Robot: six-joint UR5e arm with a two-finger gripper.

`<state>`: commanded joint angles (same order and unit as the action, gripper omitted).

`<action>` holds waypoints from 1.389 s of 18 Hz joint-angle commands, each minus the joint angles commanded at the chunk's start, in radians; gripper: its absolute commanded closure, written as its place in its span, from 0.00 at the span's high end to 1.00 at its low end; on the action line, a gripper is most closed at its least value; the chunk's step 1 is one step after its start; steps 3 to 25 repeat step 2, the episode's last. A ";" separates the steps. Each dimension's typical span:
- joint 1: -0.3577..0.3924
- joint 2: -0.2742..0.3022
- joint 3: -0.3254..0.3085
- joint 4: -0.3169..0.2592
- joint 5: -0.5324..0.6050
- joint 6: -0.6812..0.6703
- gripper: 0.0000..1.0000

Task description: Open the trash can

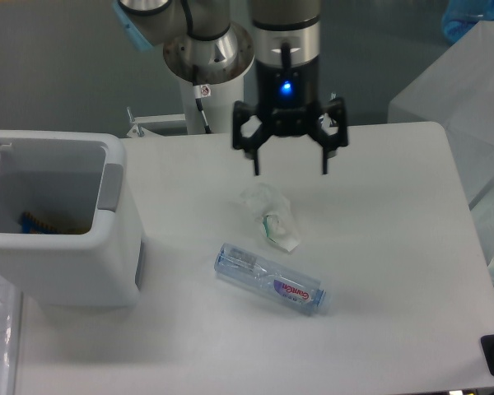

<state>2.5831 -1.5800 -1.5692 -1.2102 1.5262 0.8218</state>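
— What is seen at the left?
— The trash can [62,247], lid raised, at the table's [379,247] left edge.
— And rightward?
— A crumpled wrapper [272,216], a clear bottle [269,279]; above them the gripper [290,169] is spread wide, nothing held.

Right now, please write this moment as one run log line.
trash can: open | hand: open, empty, above table | bottle: lying flat

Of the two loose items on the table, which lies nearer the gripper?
The crumpled clear wrapper, just below the open gripper; the plastic bottle lies farther toward the front edge.
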 joint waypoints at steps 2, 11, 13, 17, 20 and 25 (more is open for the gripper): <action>0.003 0.003 -0.003 -0.005 0.012 0.049 1.00; 0.003 0.003 -0.003 -0.005 0.012 0.049 1.00; 0.003 0.003 -0.003 -0.005 0.012 0.049 1.00; 0.003 0.003 -0.003 -0.005 0.012 0.049 1.00; 0.003 0.003 -0.003 -0.005 0.012 0.049 1.00; 0.003 0.003 -0.003 -0.005 0.012 0.049 1.00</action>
